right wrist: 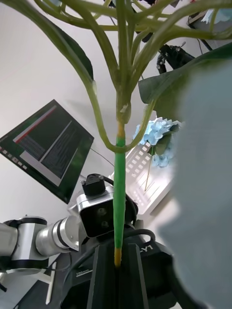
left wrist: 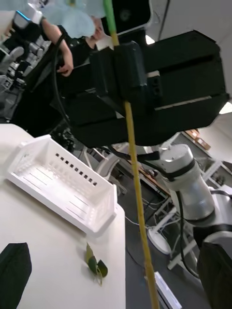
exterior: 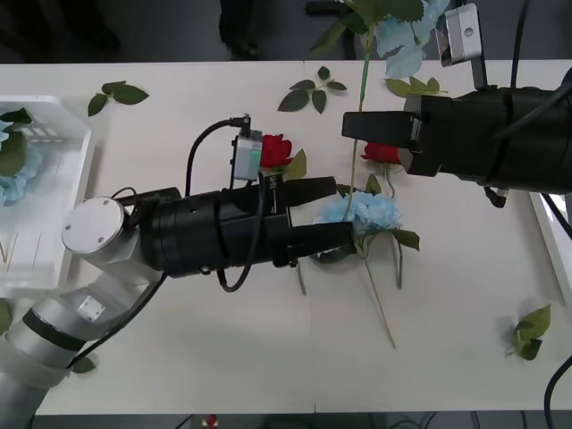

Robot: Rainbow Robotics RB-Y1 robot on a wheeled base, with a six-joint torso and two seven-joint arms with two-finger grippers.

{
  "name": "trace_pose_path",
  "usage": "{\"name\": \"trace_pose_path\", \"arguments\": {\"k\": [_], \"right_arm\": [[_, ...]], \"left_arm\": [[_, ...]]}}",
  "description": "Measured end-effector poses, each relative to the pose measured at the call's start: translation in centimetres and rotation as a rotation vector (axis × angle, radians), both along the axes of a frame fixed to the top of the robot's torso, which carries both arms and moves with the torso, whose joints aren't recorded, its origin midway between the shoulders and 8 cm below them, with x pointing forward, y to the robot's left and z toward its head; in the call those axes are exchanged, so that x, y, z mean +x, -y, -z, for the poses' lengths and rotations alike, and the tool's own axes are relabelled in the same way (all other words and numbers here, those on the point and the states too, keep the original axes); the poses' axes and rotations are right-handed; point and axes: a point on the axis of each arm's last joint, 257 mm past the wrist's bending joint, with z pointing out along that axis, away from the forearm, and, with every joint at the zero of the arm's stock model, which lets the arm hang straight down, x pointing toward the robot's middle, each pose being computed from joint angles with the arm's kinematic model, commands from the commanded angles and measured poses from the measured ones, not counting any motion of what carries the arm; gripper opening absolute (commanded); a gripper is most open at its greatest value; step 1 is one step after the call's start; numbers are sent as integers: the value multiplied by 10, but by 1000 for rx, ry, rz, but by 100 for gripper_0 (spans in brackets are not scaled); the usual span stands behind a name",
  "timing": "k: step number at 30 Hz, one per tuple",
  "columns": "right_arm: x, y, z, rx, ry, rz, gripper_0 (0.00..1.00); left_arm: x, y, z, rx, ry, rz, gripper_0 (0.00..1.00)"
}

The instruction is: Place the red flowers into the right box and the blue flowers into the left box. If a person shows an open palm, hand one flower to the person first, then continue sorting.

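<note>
The right gripper [exterior: 350, 128] is clamped on the thin green stem [exterior: 362, 94] of a blue flower [exterior: 407, 36], its puffy pale head and broad dark leaves raised at the far right above the white table [exterior: 179, 357]. The left gripper [exterior: 326, 213], fingers spread, sits at the centre with the stem's lower end between its tips. Another blue flower [exterior: 371, 213] lies there, beside two red roses [exterior: 275, 150]. The slotted white plastic left box [exterior: 54, 179] holds blue flowers [exterior: 12, 179].

Bright even light, soft shadows, blurred foreground leaf [right wrist: 203, 193], ceiling glare
</note>
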Motion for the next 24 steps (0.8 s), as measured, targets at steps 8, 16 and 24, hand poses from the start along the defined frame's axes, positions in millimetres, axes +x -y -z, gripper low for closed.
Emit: {"name": "trace_pose_path", "arguments": {"k": [8,16,24], "right_arm": [[0,0,0,0,0,0,0],[0,0,0,0,0,0,0],[0,0,0,0,0,0,22]], "left_arm": [[0,14,-1,-12,-28,-43,18],[7,14,-3,-17,-30,-70,0],[8,14,-3,-17,-30,-71,0]]}}
